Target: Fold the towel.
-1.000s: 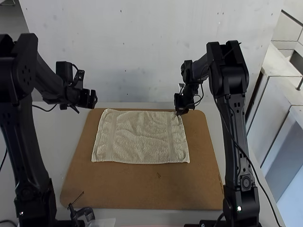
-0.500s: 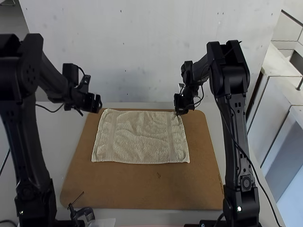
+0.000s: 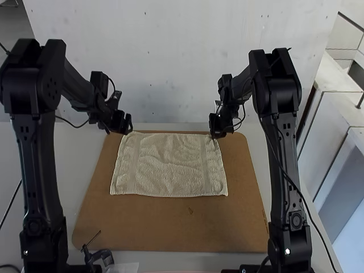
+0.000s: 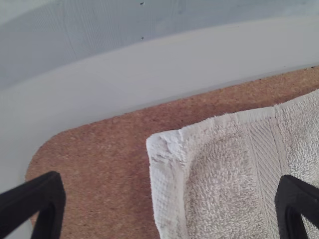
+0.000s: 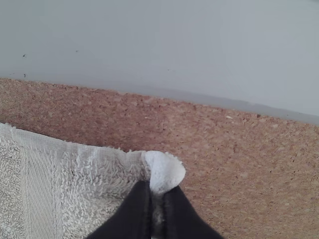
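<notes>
The beige towel (image 3: 168,165) lies spread as a rectangle on the cork board. By its far left corner is my left gripper (image 3: 128,132), over the board. In the left wrist view, the left gripper (image 4: 172,204) is wide open, one finger on each side of the towel's corner (image 4: 167,144). At the far right corner is my right gripper (image 3: 216,135); in the right wrist view, the right gripper (image 5: 158,199) is shut on that corner of the towel (image 5: 165,172), which bulges up between its fingertips.
The brown cork board (image 3: 170,227) reaches beyond the towel on all sides, on a light table (image 3: 60,170). A black clamp (image 3: 99,257) sits at the board's near left edge. A pale wall (image 3: 170,62) rises behind the table.
The left gripper has moved right, up to the towel's far left corner. My right gripper has stayed at its corner, and the towel lies as before.
</notes>
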Motion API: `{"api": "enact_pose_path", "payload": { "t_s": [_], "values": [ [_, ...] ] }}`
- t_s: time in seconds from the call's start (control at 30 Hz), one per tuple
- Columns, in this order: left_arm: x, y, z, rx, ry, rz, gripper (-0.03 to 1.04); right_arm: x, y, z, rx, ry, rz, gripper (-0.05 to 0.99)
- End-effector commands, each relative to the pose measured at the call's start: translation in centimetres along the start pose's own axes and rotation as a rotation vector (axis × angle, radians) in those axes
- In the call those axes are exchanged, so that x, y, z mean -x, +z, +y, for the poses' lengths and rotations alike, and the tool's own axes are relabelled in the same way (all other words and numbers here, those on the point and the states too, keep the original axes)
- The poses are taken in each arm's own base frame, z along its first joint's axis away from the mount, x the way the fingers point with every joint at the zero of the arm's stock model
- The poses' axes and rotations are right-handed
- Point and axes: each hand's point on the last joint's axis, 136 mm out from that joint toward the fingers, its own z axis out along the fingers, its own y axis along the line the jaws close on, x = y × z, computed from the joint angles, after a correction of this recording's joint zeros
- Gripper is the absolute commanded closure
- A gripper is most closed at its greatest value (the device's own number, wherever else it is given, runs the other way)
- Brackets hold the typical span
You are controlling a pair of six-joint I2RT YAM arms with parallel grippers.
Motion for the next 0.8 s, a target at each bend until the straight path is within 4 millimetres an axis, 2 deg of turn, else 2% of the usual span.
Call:
{"api": "enact_pose_path", "payload": {
  "t_s": [0.0,0.1,0.23,0.3,0.43,0.77],
  "values": [
    [0.6,0.7,-0.7,-0.03,-0.009,0.014,0.09,-1.6,0.2,1.2,0.042,0.001,0.04,0.91],
    [-0.1,1.6,-0.1,-0.019,-0.025,0.069,0.1,-1.6,0.2,1.2,0.042,0.0,0.04,0.91],
    [0.0,2.0,0.8,0.024,-0.021,0.096,0.12,-1.4,0.2,1.0,0.041,0.002,0.035,0.91],
    [0.2,2.1,0.5,0.019,-0.021,0.105,0.12,-1.5,0.2,1.0,0.043,0.0,0.036,0.91],
    [0.4,2.3,0.3,0.015,-0.039,0.116,0.25,-1.5,0.3,1.1,0.049,0.0,0.037,0.91],
    [-0.8,3.3,0.0,0.013,-0.038,0.157,0.25,-1.5,0.2,0.9,0.049,0.001,0.034,0.91]
  ]
}}
